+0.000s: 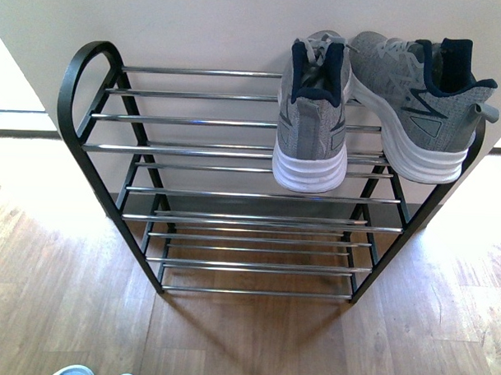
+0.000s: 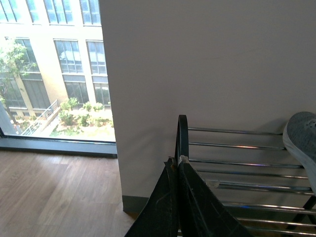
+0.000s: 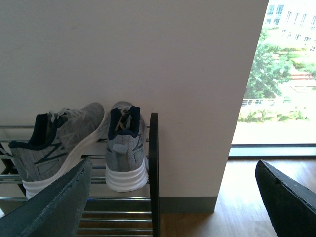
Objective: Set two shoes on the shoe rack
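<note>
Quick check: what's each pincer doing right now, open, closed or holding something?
Left pincer: closed, nothing held.
Right pincer: open, empty.

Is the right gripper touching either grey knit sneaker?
Apart. The right gripper is absent from the front view, where both grey knit sneakers sit alone on the black metal rack.

Left hand [image 2: 177,165]: two dark, flat fingers [image 2: 197,207] closed against each other, tips meeting with only a thin seam between them, grasping nothing; right hand [image 3: 173,165]: two dark fingers [image 3: 54,205] spread wide apart, jaws fully parted, grasping nothing.
</note>
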{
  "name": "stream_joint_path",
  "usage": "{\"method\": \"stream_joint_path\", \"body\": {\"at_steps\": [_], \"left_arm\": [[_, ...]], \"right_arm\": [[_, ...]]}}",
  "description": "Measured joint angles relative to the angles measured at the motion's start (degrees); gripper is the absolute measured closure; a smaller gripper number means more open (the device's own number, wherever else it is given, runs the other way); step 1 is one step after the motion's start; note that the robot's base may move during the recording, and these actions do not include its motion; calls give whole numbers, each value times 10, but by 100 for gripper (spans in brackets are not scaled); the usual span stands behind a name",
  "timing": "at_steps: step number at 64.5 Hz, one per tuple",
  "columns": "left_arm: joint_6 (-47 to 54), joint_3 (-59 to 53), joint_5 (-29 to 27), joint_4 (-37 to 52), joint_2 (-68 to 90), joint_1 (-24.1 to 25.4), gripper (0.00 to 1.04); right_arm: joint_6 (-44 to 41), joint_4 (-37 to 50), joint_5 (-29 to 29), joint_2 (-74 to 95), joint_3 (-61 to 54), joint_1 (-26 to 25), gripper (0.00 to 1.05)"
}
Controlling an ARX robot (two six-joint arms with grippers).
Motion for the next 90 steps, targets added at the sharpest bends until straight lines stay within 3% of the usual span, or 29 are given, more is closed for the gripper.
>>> {"method": "stream_joint_path", "body": {"at_steps": [6,12,40,75,90], "left_arm": [[1,-5,0,-16,-22,0,103],[1,-5,0,-101,-96,0,103],[1,-5,0,-107,-104,0,103],[2,-5,0,-107,-104,0,8],[2,-5,0,-107,-104,0,9]], "right_arm": [[0,0,0,0,0,0,9],[0,0,0,0,0,0,9],[0,0,0,0,0,0,9],[0,0,0,0,0,0,9],[0,0,0,0,0,0,9]]}}
